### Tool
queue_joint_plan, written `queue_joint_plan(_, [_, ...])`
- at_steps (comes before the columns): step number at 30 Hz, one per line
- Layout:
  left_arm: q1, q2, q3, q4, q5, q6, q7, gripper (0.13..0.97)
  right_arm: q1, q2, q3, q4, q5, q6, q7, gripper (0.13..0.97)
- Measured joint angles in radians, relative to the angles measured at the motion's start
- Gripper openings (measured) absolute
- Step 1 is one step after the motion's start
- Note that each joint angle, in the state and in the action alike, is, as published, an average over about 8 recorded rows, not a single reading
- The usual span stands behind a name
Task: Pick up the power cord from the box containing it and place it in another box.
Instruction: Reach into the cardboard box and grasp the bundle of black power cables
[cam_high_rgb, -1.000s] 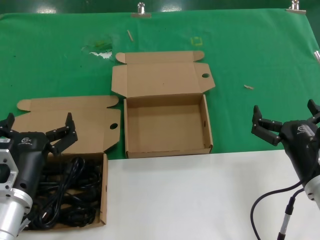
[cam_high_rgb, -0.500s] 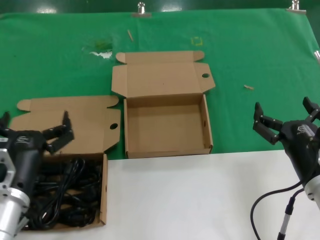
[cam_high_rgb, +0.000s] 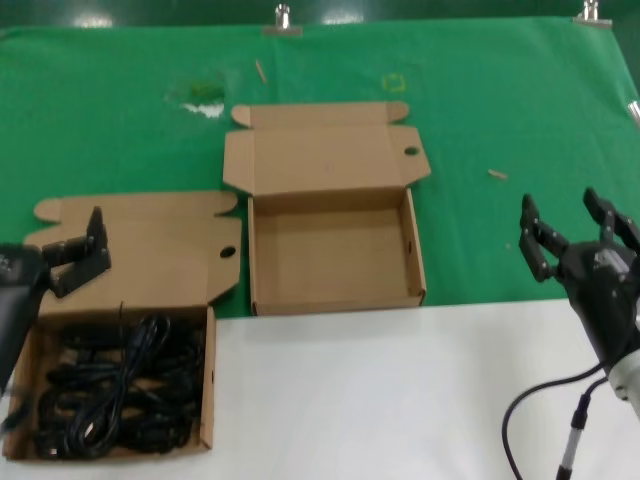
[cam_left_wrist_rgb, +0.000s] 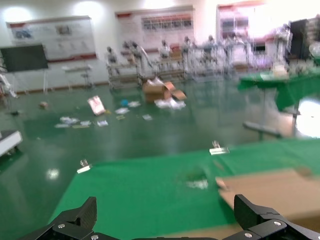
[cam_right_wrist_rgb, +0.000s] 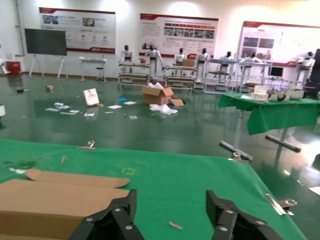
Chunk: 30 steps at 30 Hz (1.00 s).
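Note:
Several black power cords (cam_high_rgb: 115, 385) lie bundled in the near left cardboard box (cam_high_rgb: 208, 385), whose flap lid (cam_high_rgb: 150, 245) lies open behind it. The other box (cam_high_rgb: 330, 250) stands empty in the middle, with its lid (cam_high_rgb: 320, 155) open at the back. My left gripper (cam_high_rgb: 40, 255) is open and empty at the left edge, above the back of the cord box; only one finger (cam_high_rgb: 92, 235) shows. In the left wrist view it (cam_left_wrist_rgb: 167, 220) faces green cloth and a lid (cam_left_wrist_rgb: 280, 190). My right gripper (cam_high_rgb: 572, 232) is open and empty over the cloth at the right, as the right wrist view (cam_right_wrist_rgb: 172, 207) also shows.
A green cloth (cam_high_rgb: 500, 100) covers the far part of the table and a white surface (cam_high_rgb: 400, 400) the near part. Small wood scraps (cam_high_rgb: 497, 174) and a white smudge (cam_high_rgb: 200, 100) lie on the cloth. Metal clips (cam_high_rgb: 282, 18) hold its far edge. A black cable (cam_high_rgb: 540, 410) hangs by my right arm.
My left gripper has pulled back to the left, off the cord box, uncovering the cords. My right gripper has stayed about in place and closed a little. Boxes and cords have not moved.

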Motion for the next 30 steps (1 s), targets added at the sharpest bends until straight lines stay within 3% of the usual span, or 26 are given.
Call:
queue_joint_plan(3, [0.033,-0.124,0.037,-0.037,-0.097,-0.049,0.026,0.966,0.000,0.000,0.000,0.000,0.000,0.000,0.000,0.572])
queue_joint_plan(6, [0.089,-0.235,0.048,-0.060,-0.161,-0.070,0.029,0.966,0.000,0.000,0.000,0.000,0.000,0.000,0.000,0.494])
queue_joint_plan(9, [0.169,-0.319,0.034,-0.073,-0.189,-0.055,0.011,0.966,0.000,0.000,0.000,0.000,0.000,0.000,0.000,0.417])
queue_joint_plan(11, [0.227,-0.353,0.015,-0.078,-0.188,-0.031,-0.006,0.966,0.000,0.000,0.000,0.000,0.000,0.000,0.000,0.365])
queue_joint_plan(13, [0.279,-0.371,-0.004,-0.078,-0.175,-0.003,-0.020,0.966,0.000,0.000,0.000,0.000,0.000,0.000,0.000,0.347])
queue_joint_plan(16, [0.324,-0.373,-0.020,-0.065,-0.148,0.032,-0.033,0.966,0.000,0.000,0.000,0.000,0.000,0.000,0.000,0.295])
queue_joint_plan(20, [0.323,-0.359,-0.001,-0.032,-0.121,0.056,-0.039,0.966,0.000,0.000,0.000,0.000,0.000,0.000,0.000,0.224])
queue_joint_plan(24, [0.279,-0.359,0.068,-0.008,-0.126,0.045,-0.025,0.966,0.000,0.000,0.000,0.000,0.000,0.000,0.000,0.197])
queue_joint_plan(30, [0.165,-0.382,0.229,0.005,-0.190,-0.019,0.056,0.966,0.000,0.000,0.000,0.000,0.000,0.000,0.000,0.150])
